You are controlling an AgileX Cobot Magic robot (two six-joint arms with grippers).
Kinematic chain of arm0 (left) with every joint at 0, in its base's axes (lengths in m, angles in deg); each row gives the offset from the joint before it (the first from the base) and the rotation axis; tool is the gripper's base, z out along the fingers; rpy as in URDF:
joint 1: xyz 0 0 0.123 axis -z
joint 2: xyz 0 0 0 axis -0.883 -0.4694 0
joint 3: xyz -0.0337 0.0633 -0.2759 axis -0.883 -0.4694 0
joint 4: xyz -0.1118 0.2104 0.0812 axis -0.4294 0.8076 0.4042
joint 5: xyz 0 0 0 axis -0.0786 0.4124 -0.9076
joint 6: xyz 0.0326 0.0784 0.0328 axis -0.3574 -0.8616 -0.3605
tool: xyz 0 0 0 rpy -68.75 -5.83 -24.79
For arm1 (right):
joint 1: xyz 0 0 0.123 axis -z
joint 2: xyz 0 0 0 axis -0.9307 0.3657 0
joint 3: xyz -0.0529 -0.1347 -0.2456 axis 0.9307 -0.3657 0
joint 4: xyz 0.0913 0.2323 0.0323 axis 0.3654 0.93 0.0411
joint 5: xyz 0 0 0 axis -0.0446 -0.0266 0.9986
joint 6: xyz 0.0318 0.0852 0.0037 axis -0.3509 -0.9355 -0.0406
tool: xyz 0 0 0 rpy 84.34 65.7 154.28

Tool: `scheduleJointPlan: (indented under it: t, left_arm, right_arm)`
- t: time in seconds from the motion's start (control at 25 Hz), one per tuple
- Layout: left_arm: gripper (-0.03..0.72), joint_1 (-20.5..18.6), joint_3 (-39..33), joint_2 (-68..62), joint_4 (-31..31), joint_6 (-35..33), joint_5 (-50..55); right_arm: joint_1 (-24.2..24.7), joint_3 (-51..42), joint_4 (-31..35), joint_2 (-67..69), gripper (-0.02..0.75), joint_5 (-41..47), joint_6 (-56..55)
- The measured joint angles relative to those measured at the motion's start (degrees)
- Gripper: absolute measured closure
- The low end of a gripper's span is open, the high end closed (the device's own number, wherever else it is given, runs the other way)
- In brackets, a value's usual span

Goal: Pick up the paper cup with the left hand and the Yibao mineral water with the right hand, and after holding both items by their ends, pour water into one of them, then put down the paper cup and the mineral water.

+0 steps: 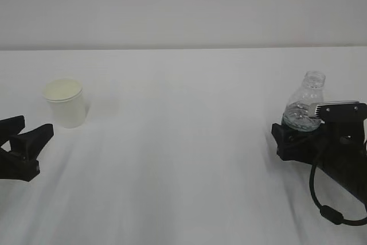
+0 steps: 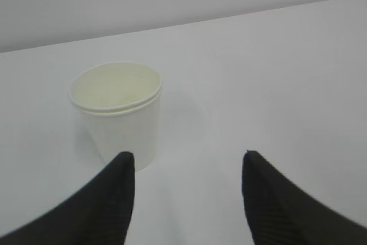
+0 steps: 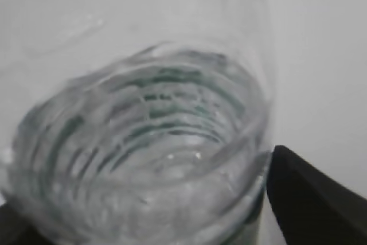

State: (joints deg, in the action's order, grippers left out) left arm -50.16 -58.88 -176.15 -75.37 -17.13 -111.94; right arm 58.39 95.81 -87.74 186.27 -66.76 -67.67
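Exterior view: a white paper cup (image 1: 65, 102) stands upright on the white table (image 1: 183, 159) at far left, its pale cream inside showing. Just below and left of it, the left hand (image 1: 26, 136) enters from the frame edge with its two black fingers spread wide and holding nothing; the rest of the arm is cut off. At far right, the Yibao mineral water (image 1: 304, 106) stands upright and uncapped, only its clear neck and ribbed shoulders visible. Its lower body and label are hidden behind the right hand (image 1: 298, 139), whose black fingers sit around the bottle's lower part beneath a grey-silver block (image 1: 332, 107). A black cable (image 1: 324, 205) loops down toward the bottom right corner. Cup and bottle stand well apart.

Left wrist view: the cup stands ahead of the gripper, left of centre, just beyond the left fingertip (image 2: 117, 167). Both fingers (image 2: 269, 187) are far apart, the cup not between them. Their bases are cut off by the bottom edge.

Right wrist view: the bottle (image 3: 149, 159) fills the frame, blurred and very close, seen down across its ribbed shoulder, with streaks of green glimpsed through the plastic. One dark finger (image 3: 309, 199) is at its right side; a sliver of the other shows at the lower left corner. The claw is open around the bottle.
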Motion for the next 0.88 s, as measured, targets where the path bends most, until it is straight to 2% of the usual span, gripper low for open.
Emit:
scheduleJointPlan:
  t: [0.64,0.88]
  left_arm:
    - [0.27,0.0,0.0,0.0,0.0,-0.2,0.0]
    - [0.27,0.0,0.0,0.0,0.0,-0.2,0.0]
  right_arm:
    - [0.0,1.27,0.58,0.45,0.052,0.0,0.21]
    - [0.0,1.27,0.58,0.49,0.088,0.0,0.21]
